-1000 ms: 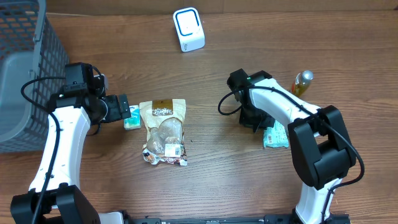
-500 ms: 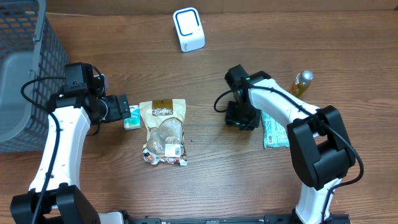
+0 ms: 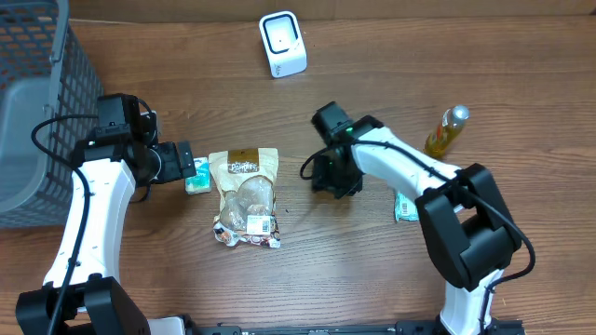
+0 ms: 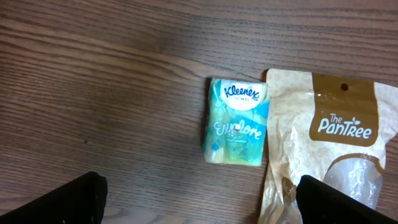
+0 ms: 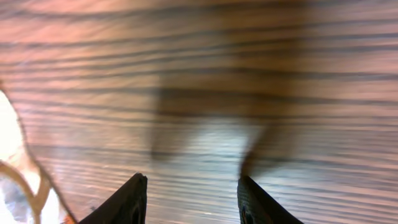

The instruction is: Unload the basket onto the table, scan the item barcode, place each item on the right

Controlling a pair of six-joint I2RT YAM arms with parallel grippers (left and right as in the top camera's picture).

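Note:
A tan Pantree snack bag [image 3: 246, 194] lies flat at the table's middle, with a white barcode label [image 3: 260, 223] near its lower end. A small Kleenex tissue pack [image 3: 196, 175] lies against the bag's left edge. My left gripper [image 3: 183, 162] hovers just left of the pack, open wide and empty; in the left wrist view the pack [image 4: 236, 121] and bag [image 4: 339, 146] lie ahead of that gripper [image 4: 199, 205]. My right gripper [image 3: 324, 179] is right of the bag, open over bare wood [image 5: 189, 199], and the bag's edge [image 5: 15, 186] shows at its left.
A white scanner [image 3: 282, 44] stands at the back centre. A teal packet [image 3: 407, 204] lies flat at the right, with a yellow bottle [image 3: 447, 128] behind it. A grey mesh basket [image 3: 37, 102] fills the far left.
My right gripper has opened, left the teal packet on the table and swung left toward the snack bag. The left arm has not moved.

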